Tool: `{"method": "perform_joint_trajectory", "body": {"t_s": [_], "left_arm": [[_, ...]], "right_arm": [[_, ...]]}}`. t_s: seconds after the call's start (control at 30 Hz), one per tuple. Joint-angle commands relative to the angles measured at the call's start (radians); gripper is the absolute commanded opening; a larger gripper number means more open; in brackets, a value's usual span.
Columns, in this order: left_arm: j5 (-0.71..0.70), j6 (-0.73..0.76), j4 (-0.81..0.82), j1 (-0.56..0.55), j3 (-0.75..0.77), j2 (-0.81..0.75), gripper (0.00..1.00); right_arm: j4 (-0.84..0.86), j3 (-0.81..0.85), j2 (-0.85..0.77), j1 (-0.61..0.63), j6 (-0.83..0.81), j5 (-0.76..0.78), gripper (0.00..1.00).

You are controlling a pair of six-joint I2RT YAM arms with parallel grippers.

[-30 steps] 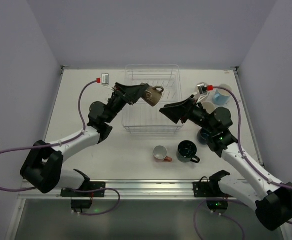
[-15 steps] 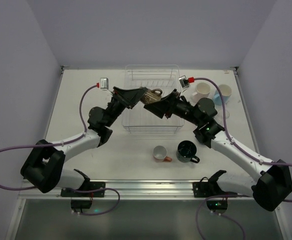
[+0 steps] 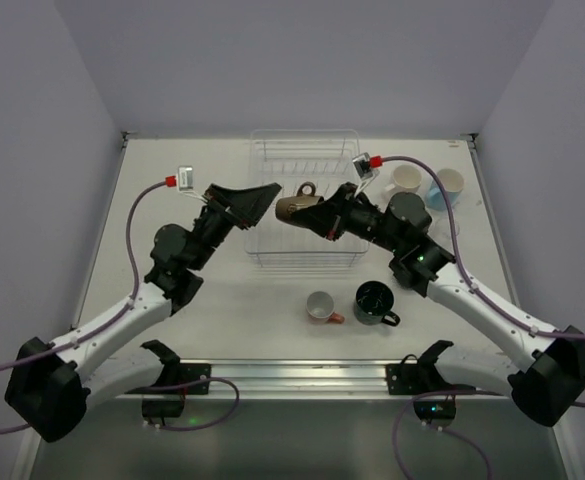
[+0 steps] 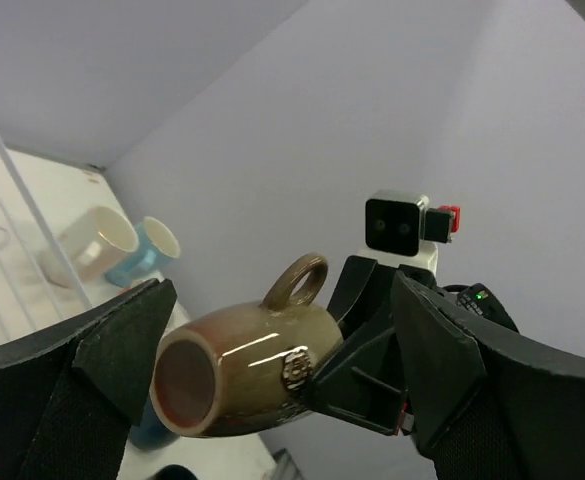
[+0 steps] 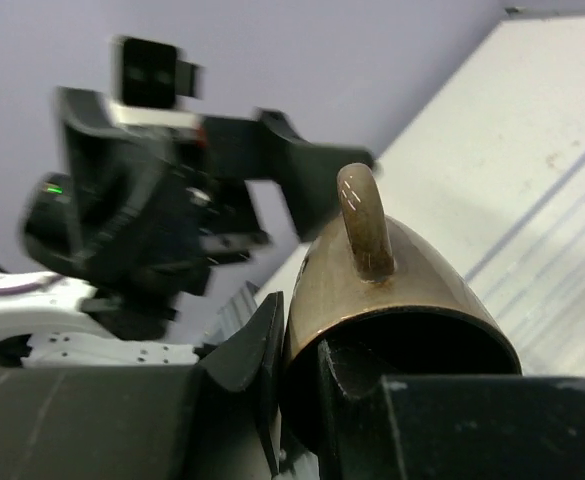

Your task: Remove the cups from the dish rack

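Right gripper (image 3: 322,216) is clenched on the brown mug (image 3: 294,206), gripping its rim and holding it sideways over the dish rack (image 3: 272,252), handle up. Left gripper (image 3: 270,198) is released, its fingers spread wide facing the mug's base, seemingly not touching. A dark green mug (image 3: 375,302) sits on the table (image 3: 222,300).

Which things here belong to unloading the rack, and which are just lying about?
Job: dish rack; brown mug, in the jaws of the right arm; pink mug, dark green mug, cream mug and blue mug, already out on the table.
Lying about: purple cables only.
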Motion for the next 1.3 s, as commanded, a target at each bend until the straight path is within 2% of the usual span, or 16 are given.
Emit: {"method": "perform_joint_trajectory", "body": {"t_s": [0.0,0.07,0.13,0.17,0.23,0.3,0.33,0.4,0.43,0.53,0.63,0.8,1.07,1.17,1.2,1.27], "left_arm": [[-0.135,0.222,-0.256,-0.002,0.082,-0.155,1.00],[-0.189,0.328,-0.413,-0.002,0.118,-0.243,1.00],[-0.233,0.446,-0.576,-0.002,0.152,-0.325,1.00],[-0.247,0.480,-0.637,0.000,0.193,-0.349,1.00],[-0.284,0.587,-0.799,0.000,0.236,-0.411,1.00],[-0.319,0.657,-0.917,-0.002,0.298,-0.448,1.00],[-0.370,0.718,-1.000,-0.002,0.310,-0.485,1.00],[-0.448,0.769,-1.065,-0.002,0.324,-0.522,1.00],[-0.532,0.805,-1.112,-0.002,0.321,-0.556,1.00],[-0.663,0.861,-1.165,-0.002,0.293,-0.614,1.00],[-0.727,0.875,-1.167,-0.002,0.241,-0.663,1.00],[-0.773,0.890,-1.134,-0.002,0.189,-0.729,1.00],[-0.783,0.902,-1.122,-0.002,0.149,-0.777,1.00],[-0.783,0.902,-1.122,-0.002,0.151,-0.777,1.00],[-0.781,0.902,-1.120,0.000,0.151,-0.775,1.00],[-0.780,0.904,-1.122,0.000,0.151,-0.775,1.00]], "right_arm": [[-0.315,0.092,-0.043,0.007,-0.139,0.045,0.00],[-0.505,0.135,-0.041,0.064,-0.219,0.074,0.00],[-0.615,0.165,-0.023,0.124,-0.268,0.138,0.00],[-0.705,0.194,-0.011,0.194,-0.300,0.169,0.00],[-0.773,0.229,0.040,0.301,-0.330,0.272,0.00],[-0.866,0.260,0.095,0.357,-0.339,0.329,0.00],[-0.893,0.287,0.151,0.382,-0.345,0.359,0.00],[-0.922,0.309,0.208,0.446,-0.348,0.409,0.00],[-0.934,0.342,0.266,0.477,-0.348,0.415,0.00],[-0.963,0.410,0.354,0.526,-0.360,0.485,0.00],[-1.005,0.456,0.480,0.541,-0.371,0.511,0.00],[-1.043,0.525,0.624,0.554,-0.390,0.559,0.00],[-1.085,0.550,0.715,0.563,-0.390,0.587,0.00],[-1.080,0.531,0.721,0.561,-0.385,0.599,0.08],[-1.074,0.525,0.724,0.561,-0.385,0.597,0.17],[-1.065,0.514,0.727,0.563,-0.377,0.597,0.23]]}}
